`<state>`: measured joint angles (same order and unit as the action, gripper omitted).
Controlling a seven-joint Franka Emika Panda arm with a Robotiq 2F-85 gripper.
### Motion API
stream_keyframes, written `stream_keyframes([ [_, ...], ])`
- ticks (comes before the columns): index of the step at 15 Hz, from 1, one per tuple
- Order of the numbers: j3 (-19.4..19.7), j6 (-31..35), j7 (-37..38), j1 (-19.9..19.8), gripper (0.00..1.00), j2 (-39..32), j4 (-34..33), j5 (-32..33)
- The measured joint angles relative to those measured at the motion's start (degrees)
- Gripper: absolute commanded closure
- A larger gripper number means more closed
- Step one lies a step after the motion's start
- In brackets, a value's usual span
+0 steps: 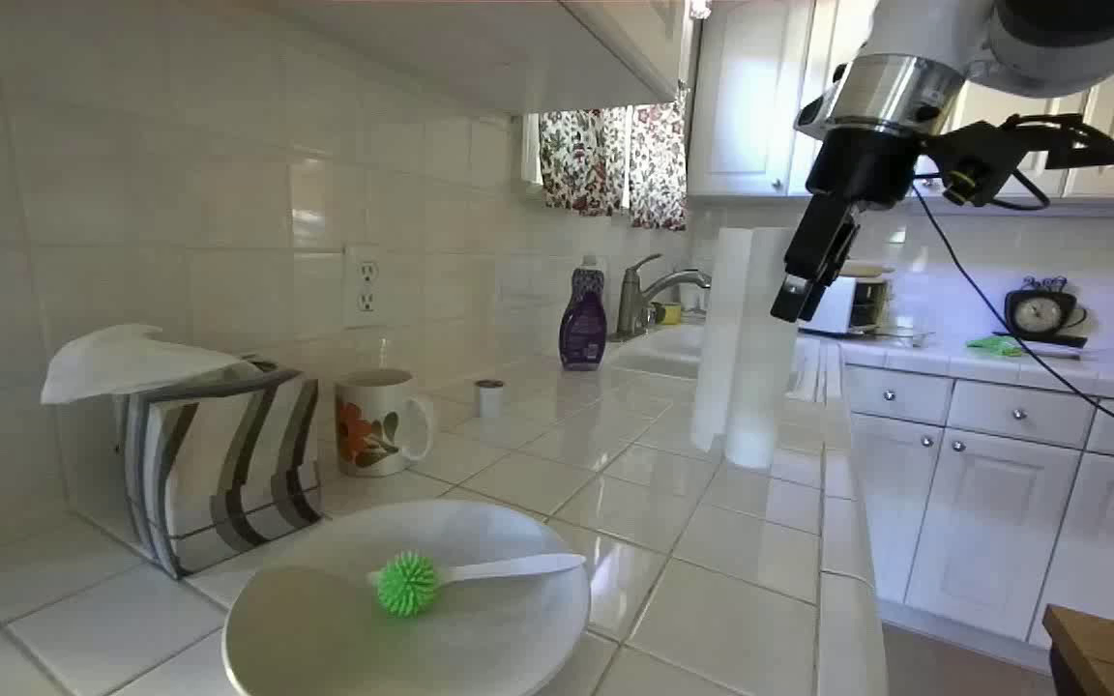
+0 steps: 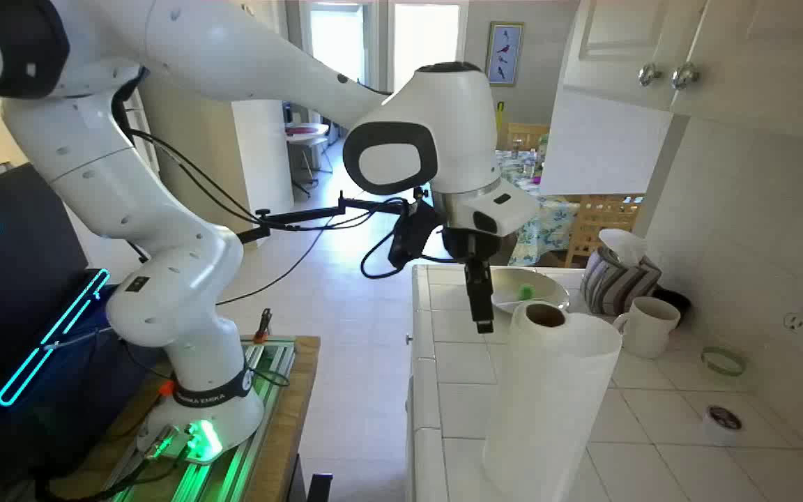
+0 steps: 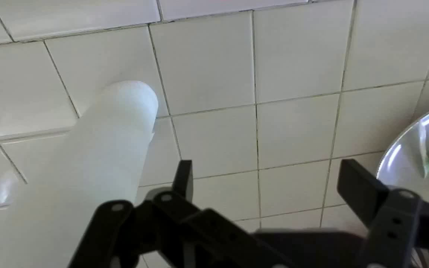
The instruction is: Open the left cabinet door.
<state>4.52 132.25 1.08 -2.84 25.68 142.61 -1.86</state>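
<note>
White upper cabinet doors hang at the top right in an exterior view. The left door and the right door sit side by side and look shut. Each has a round metal knob, the left knob and the right knob, near the bottom. In an exterior view, the near cabinet shows only its underside and part of its front. My gripper points down over the counter, lower than the doors and apart from them. Its fingers are spread with nothing between them. No cabinet door shows in the wrist view.
A tall paper towel roll stands on the tiled counter close beside my gripper. A bowl holds a green brush. A mug, a striped napkin holder and a purple bottle stand along the wall.
</note>
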Motion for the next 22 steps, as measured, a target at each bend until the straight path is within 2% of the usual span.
stream_keyframes([
  [7,0.0,0.0,-0.3,0.0,0.0,0.0,-0.1,0.0],
  [10,-1.0,-2.5,-1.1,0.9,0.0,0.0,-3.3,0.0],
  [15,-4.9,-12.9,-1.1,3.4,0.0,0.8,-17.6,0.2],
  [19,-6.9,-16.9,-0.5,3.4,0.0,-0.3,-30.5,0.9],
  [22,-7.8,-20.1,2.3,3.1,0.0,-3.8,-40.0,1.6],
])
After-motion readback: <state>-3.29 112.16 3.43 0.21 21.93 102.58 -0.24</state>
